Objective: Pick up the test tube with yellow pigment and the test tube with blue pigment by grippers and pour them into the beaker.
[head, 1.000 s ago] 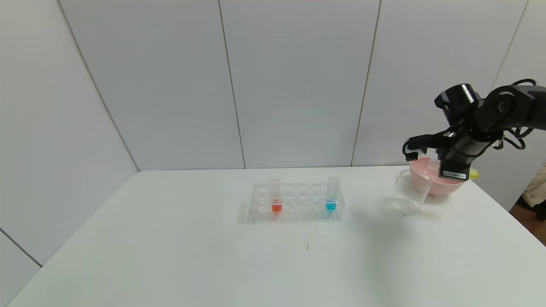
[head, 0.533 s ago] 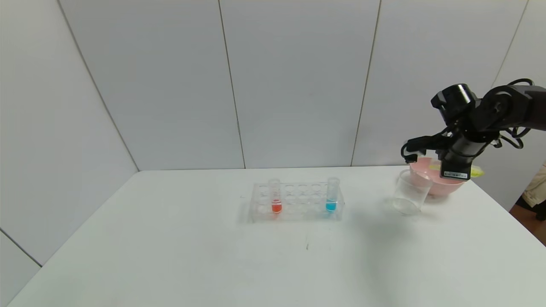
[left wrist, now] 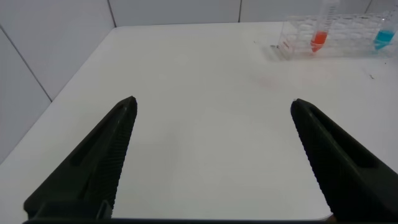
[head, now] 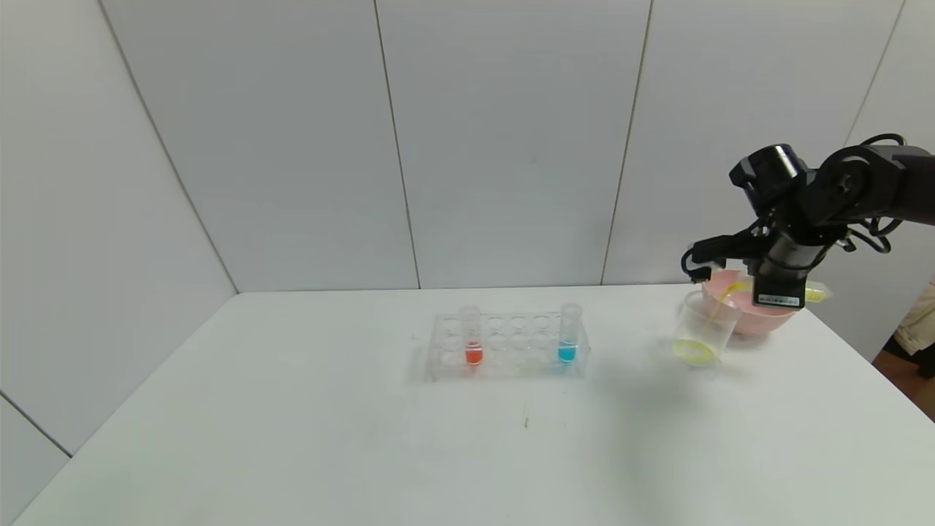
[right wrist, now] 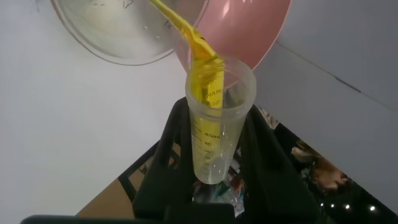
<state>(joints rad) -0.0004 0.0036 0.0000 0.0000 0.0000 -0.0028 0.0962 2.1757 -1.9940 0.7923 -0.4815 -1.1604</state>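
The right claw (head: pixel 780 286) is clamped on the tilted test tube with yellow pigment (right wrist: pixel 210 118), streaming yellow into the beaker (head: pixel 703 328) at its 7 o'clock on the tabletop (head: pixel 365 438). The left claw (left wrist: pixel 211 155) hangs apart. The test tube with blue pigment (head: pixel 568 334) stands racked, well apart at 9 o'clock.

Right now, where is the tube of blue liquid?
In the head view, the blue tube stands upright at the rack's right end, mid-table, left of the beaker.

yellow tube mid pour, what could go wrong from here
The right gripper, shut on the test tube with yellow pigment, holds it tilted, and a thin stream arcs into the beaker. A small wobble could send it past the rim. The pink bowl sits right behind the beaker, so overshoot may land there.
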